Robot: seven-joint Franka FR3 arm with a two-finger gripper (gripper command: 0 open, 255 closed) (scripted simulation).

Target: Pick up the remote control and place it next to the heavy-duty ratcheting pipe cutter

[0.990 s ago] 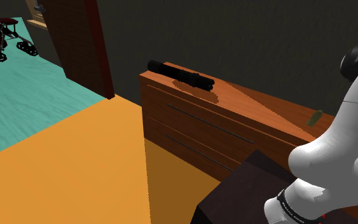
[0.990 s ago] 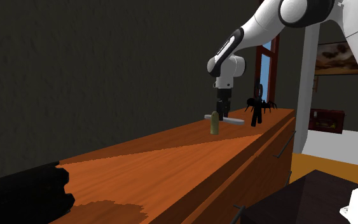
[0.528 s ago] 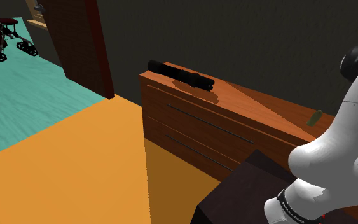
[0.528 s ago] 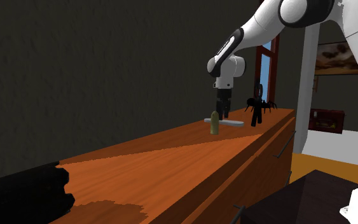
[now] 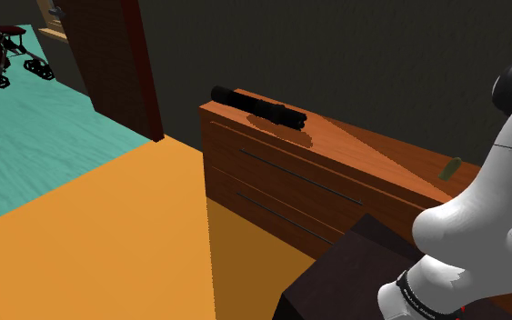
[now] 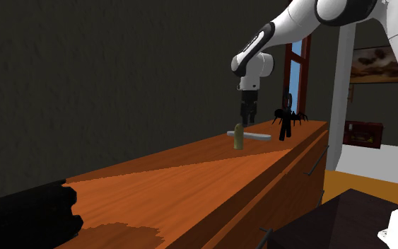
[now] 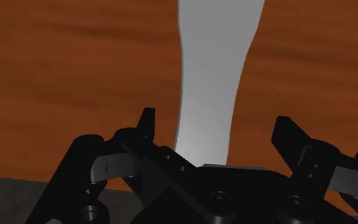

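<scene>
In the shoulder view we saw, at the far left, a wheeled walker [image 5: 4,55] standing on a teal floor [image 5: 26,145]. Next came a brown wooden panel [image 5: 122,64] and an orange floor [image 5: 108,236]. Further right stood the wooden bench [image 5: 281,177], with drawer fronts on its side, and a long black cylindrical object [image 5: 258,107] lay on its left end. Toward the right a small olive object [image 5: 451,168] sat on the bench top. Past it rose the white arm [image 5: 481,218] over its dark stand [image 5: 336,282].

In the second exterior view the long black cylindrical object lay at the lower left, and the bench top ran away toward the right. The small olive object stood upright there, just in front of the grey remote control [image 6: 259,134], which lay flat on the bench. The tool [image 6: 247,122] hung above the remote control, apart from it. To the right, near the remote control, stood the black pipe cutter [image 6: 287,120].

In the wrist view the tool was open: its fingers [image 7: 147,124] stood well apart. The remote control lay on the wood between and beyond them, and neither finger clasped it.
</scene>
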